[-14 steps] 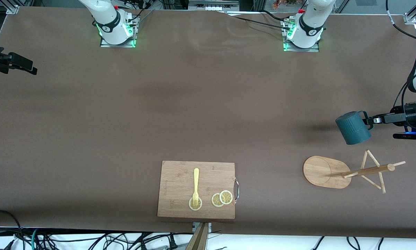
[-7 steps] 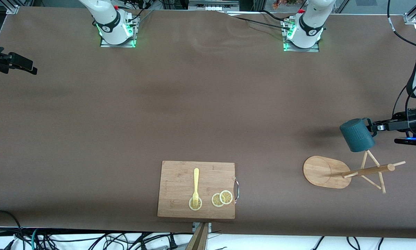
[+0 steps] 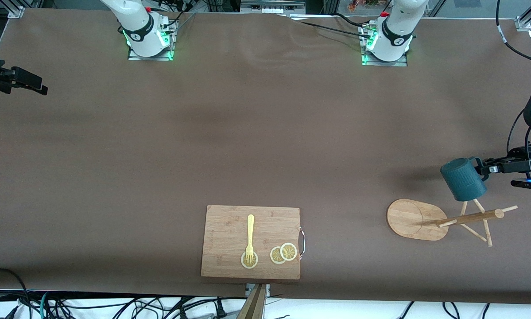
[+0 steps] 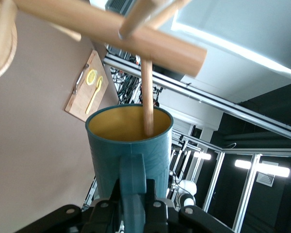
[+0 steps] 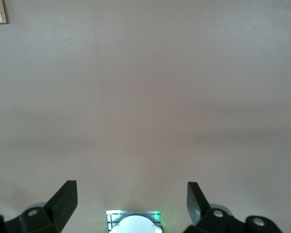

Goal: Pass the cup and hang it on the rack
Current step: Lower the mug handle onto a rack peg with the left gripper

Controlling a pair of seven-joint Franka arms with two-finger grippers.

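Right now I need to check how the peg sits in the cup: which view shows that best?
The left wrist view: a rack peg reaches into the cup's yellowish mouth, with the left gripper shut on its handle. The front view shows only the cup's outer wall over the rack. The right wrist view shows neither.

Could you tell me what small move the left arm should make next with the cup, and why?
Probably ease the cup onward along the rack's peg. The left gripper holds it by the handle with jaws shut, and the peg tip already sits inside the cup's mouth, so it is not yet hung.
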